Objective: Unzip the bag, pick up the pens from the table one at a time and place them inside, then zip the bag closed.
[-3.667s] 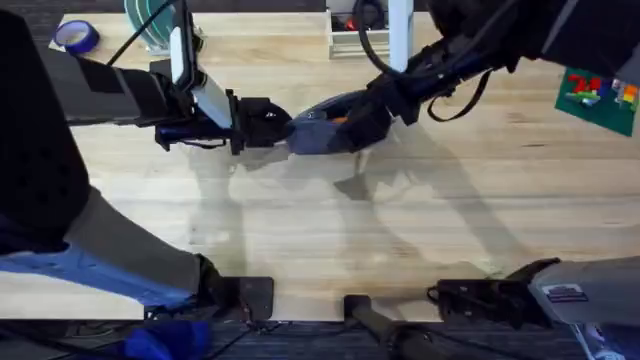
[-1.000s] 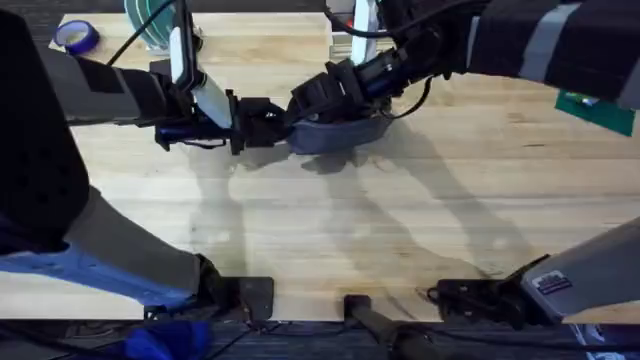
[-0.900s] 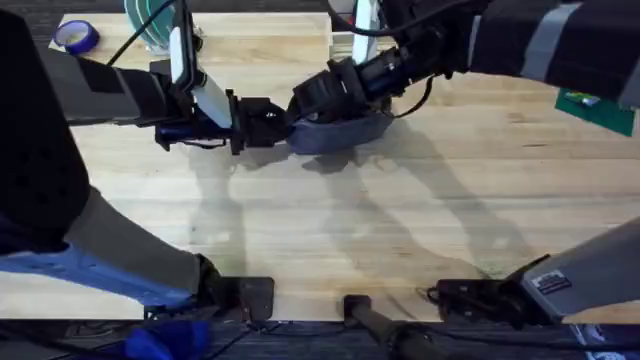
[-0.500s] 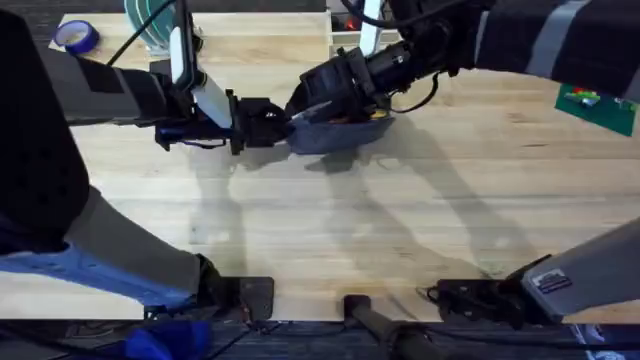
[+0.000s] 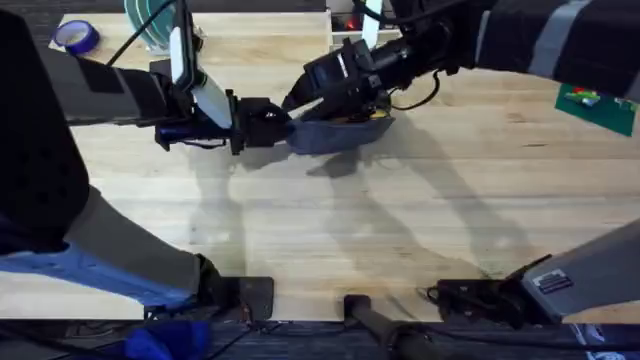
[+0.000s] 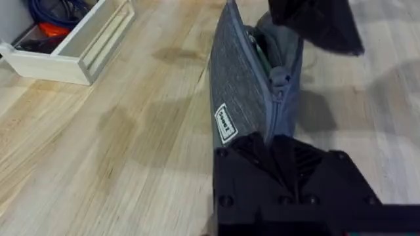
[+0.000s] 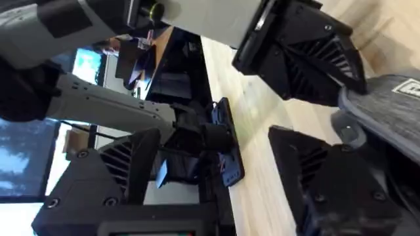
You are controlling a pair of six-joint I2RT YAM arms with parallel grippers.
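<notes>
The left gripper point(image 5: 283, 126) is clamped on the near end of the bag point(image 5: 335, 132), whose long axis runs straight away from it. The right gripper point(image 5: 303, 98) hovers above that end; its fingers are wide apart.

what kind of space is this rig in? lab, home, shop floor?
Most likely a robotics lab or workshop bench. A plank wooden table carries two arms working a grey pouch, with a roll of blue tape and a white wooden tray of cables near its far edge.
</notes>
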